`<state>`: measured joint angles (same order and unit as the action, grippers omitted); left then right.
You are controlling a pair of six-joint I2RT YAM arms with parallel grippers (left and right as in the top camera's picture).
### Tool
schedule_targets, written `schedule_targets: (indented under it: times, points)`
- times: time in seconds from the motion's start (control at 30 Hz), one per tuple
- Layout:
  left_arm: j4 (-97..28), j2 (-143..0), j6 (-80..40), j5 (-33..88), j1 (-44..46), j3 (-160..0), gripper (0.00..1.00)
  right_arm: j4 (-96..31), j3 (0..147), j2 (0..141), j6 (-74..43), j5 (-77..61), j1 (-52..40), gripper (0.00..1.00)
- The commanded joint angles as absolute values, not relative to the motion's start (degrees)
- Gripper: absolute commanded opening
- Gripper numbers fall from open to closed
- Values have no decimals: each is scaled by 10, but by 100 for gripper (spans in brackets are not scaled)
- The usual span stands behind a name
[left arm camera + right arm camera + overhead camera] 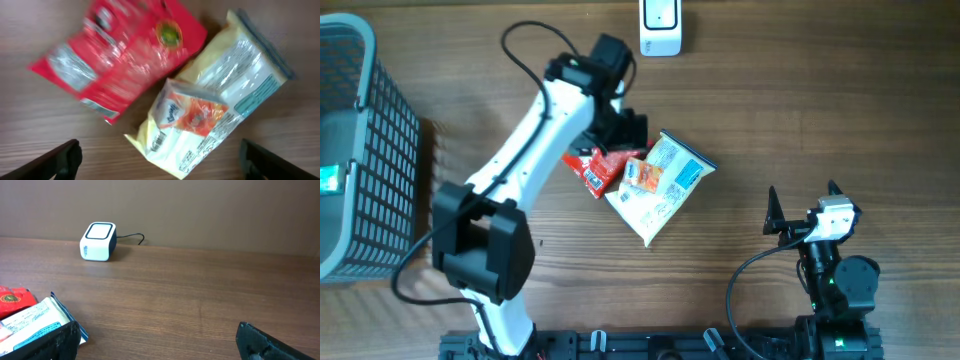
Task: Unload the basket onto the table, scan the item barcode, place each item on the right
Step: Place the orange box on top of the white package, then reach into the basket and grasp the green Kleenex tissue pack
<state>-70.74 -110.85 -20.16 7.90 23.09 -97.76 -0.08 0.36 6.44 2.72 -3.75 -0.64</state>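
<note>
The left gripper [160,145] hangs over a pile of packets, fingers spread wide and holding nothing. Directly below it, a small orange-and-white packet [192,112] lies on a long pale packet [240,75], whose long axis slants from between the fingers away to the gripper's right. A red packet [125,60] lies ahead to the left, also slanted, touching the pale one. Farther beyond sits the white scanner [660,25]. Well apart, the right gripper [803,190] rests wide open, empty.
</note>
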Motion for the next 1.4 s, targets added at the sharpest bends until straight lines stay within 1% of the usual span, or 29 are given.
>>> schedule_targets:
  times: [0.0, 0.07, 0.17, 0.27, 0.37, 0.4, 0.47, 0.67, 0.77, 0.87, 1.1, 1.37]
  points:
    - [-749, -1053, -199, 69, 160, -1099, 98, 1, 3, 62, 29, -29, -5, 100]
    - [-776, -1026, -199, 69, 94, -1180, 100, 1, 3, 62, 29, -29, -5, 100]
    - [-776, -993, -199, 46, 14, -1234, 100, 1, 3, 62, 29, -29, -5, 100]
    - [-766, -963, -207, -57, -99, -1240, 100, 1, 3, 62, 29, -29, -5, 100]
    - [-768, -970, -270, -169, -185, -1235, 100, 1, 3, 62, 29, -29, -5, 100]
    - [-768, -976, -289, -188, -211, -1232, 100, 1, 3, 62, 29, -29, -5, 100]
    - [-766, -997, -322, -194, -276, -1226, 100, 1, 3, 62, 29, -29, -5, 100]
    - [-779, -1079, -326, -192, -390, -1226, 100, 1, 3, 62, 29, -29, -5, 100]
    - [-779, -1122, -326, -177, -427, -1226, 100, 1, 3, 62, 29, -29, -5, 100]
    - [-778, -1167, -319, -135, -447, -1226, 99, 1, 3, 62, 29, -29, -5, 99]
    - [-752, -1278, -319, -129, -448, -1226, 99, 1, 3, 62, 29, -29, -5, 100]
    - [-704, -1329, -320, -122, -448, -1225, 98, 1, 3, 62, 29, -29, -5, 100]
